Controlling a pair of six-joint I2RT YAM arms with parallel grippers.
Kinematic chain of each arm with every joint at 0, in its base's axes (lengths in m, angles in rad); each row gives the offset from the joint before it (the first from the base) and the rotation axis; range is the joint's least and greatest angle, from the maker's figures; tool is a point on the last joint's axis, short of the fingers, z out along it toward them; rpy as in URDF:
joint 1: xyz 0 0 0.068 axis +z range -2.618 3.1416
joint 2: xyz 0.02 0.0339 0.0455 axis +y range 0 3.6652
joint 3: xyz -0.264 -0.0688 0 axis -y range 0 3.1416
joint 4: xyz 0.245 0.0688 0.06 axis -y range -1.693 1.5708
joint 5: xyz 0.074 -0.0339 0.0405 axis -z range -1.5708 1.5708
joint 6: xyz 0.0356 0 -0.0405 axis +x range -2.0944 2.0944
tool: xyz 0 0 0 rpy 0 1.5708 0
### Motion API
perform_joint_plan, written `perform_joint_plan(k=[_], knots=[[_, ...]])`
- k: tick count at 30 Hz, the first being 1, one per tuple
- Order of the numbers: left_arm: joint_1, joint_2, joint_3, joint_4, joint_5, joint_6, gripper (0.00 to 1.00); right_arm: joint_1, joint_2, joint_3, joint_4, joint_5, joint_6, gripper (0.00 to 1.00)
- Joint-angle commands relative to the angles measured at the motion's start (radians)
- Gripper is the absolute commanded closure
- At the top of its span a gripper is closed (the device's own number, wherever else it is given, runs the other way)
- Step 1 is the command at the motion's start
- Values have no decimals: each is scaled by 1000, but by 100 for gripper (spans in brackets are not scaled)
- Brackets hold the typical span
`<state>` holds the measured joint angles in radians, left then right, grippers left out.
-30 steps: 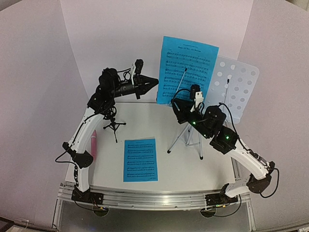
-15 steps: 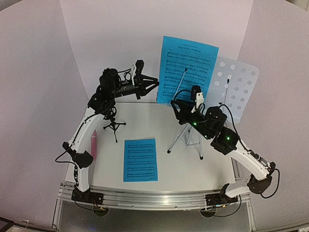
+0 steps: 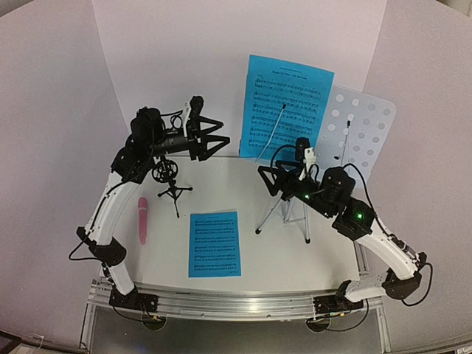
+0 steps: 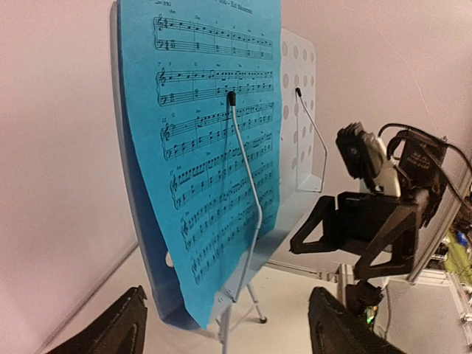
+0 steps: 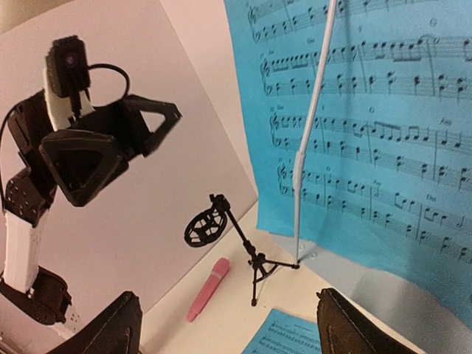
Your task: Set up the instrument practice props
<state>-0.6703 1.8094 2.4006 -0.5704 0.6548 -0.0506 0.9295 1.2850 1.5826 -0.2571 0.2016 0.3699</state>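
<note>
1. Top external view: second sheet (image 3: 214, 243) lies flat near the front edge of the table (image 3: 310, 262), not placed yet.
2. Left edge: pink microphone (image 3: 142, 220) lies flat. The mic mount (image 3: 171, 184) stands near it, a bit farther in, holder empty.
3. Mid-table: right gripper (image 3: 267, 181) sits in front of the music stand (image 3: 365, 125). Its fingers are now spread apart and empty; a second ago they were nearly together.
4. Behind the mount: left gripper (image 3: 221, 135) has also spread wide, is empty, and has pulled back left.
5. Far edge: first sheet (image 3: 287, 103) stands upright on the music stand behind the wire clip (image 3: 277, 127), both grippers clear of it. Likely page one is done, with the second sheet and microphone left.
</note>
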Motion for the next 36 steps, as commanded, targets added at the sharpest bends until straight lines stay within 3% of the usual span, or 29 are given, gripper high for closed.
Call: perform_joint_plan(k=[1,6,13,18,21,25,29,36], knots=[[19,-162,-93,-105,3,37,13,15,-24,26,-163,-136,23,20],[24,-318,-331,-133,-43,49,3,19,-38,-9,-228,-261,35,20],[47,-578,-755,-105,-173,-55,6,89,-11,-102,-264,-439,95,20],[71,-754,-1060,-134,-186,-49,9,162,82,-190,-266,-460,175,20],[75,-812,-1209,-174,-193,63,11,170,134,-249,-264,-413,240,20],[75,-835,-1381,-224,-276,266,12,171,227,-310,-261,-225,382,18],[75,-799,-1493,-232,-363,468,12,170,374,-265,-262,-62,474,16],[74,-716,-1677,-76,-386,630,16,118,608,-167,-267,118,626,17]])
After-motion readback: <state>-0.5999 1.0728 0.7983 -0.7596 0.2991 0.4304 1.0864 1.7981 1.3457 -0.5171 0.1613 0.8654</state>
